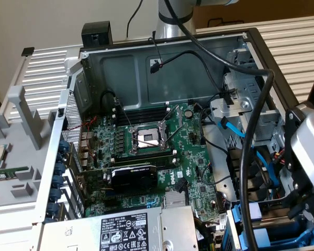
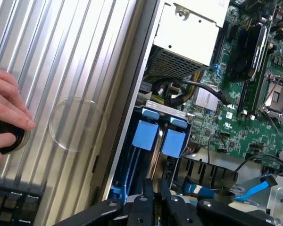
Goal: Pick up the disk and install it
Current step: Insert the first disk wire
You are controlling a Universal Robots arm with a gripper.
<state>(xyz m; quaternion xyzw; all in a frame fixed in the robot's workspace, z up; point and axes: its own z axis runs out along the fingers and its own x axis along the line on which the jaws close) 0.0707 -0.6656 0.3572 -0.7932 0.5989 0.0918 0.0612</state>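
Gripper (image 2: 155, 186) hangs just over the drive bay (image 2: 132, 155) at the edge of the open computer case (image 1: 162, 52). Its two black fingers (image 2: 148, 193) are drawn close together with only a thin slit between them. Whether they pinch something I cannot tell.

In the bay, right in front of the fingertips, stand two blue frames (image 2: 144, 134) side by side, with a silver strip between them. No white label is readable, so I cannot tell which frame carries the disk; either way it would be directly under the gripper.

Around the bay the space is crowded. A bundle of black cables (image 2: 179, 92) curves past its far end, and beyond it sits the silver power-supply box (image 2: 188, 28). A blue flat cable (image 2: 254, 188) runs beside the gripper, next to the green motherboard (image 1: 157, 151). In the exterior view a thick black hose (image 1: 246, 157) loops down across the case near the arm (image 1: 309, 151).

Outside the case, on the ribbed metal desk (image 2: 75, 56), a person's hand (image 2: 4, 117) rests on a black round object (image 2: 7, 136) near a keyboard (image 2: 14, 207).
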